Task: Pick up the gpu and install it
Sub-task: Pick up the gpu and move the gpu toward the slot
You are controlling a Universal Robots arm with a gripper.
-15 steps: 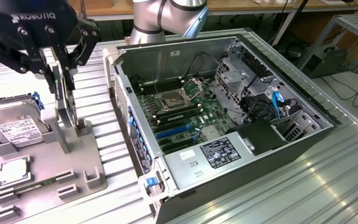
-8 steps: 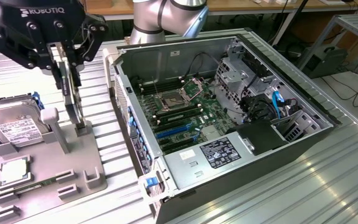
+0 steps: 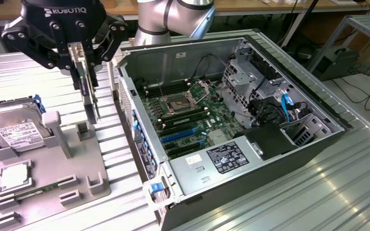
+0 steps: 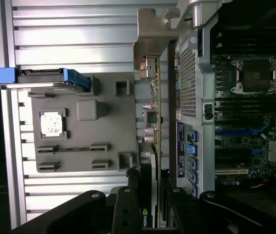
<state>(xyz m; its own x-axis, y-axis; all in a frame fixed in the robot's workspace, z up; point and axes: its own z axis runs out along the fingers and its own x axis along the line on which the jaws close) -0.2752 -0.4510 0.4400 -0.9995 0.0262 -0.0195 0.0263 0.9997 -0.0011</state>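
One step down, one to go, as far as I could judge. The gripper (image 3: pixel 84 60) was clamped on the gpu (image 3: pixel 90 98), pinching the upper part so the card hung on edge with its long side running level. So the pick-up part looked done.

Where it was: outside the computer case (image 3: pixel 172 62), just beside the case's outer wall on the exterior view's left. It was above the gap between the case and the grey parts holder (image 3: pixel 50 192) that sat next to it on that same side. The bottom edge looked clear of the holder's little posts, though from that angle I couldn't swear there was a gap. In the wrist view the card showed edge-on, running between the case wall and the holder, with the black fingers (image 4: pixel 128 214) closed on either side of it.

The install part hadn't happened yet. Inside the case the motherboard (image 3: pixel 191 115) lay exposed, and the blue slots (image 3: pixel 178 136) on it had no card seated in them. The gpu wasn't over the case opening either, just alongside it.

The other stuff sat in the holder, farther from the case than the card: the hard drive (image 3: pixel 15 127) in its blue carrier and the small CPU chip (image 3: pixel 15 175) in its pocket. The gripper touched neither of them.
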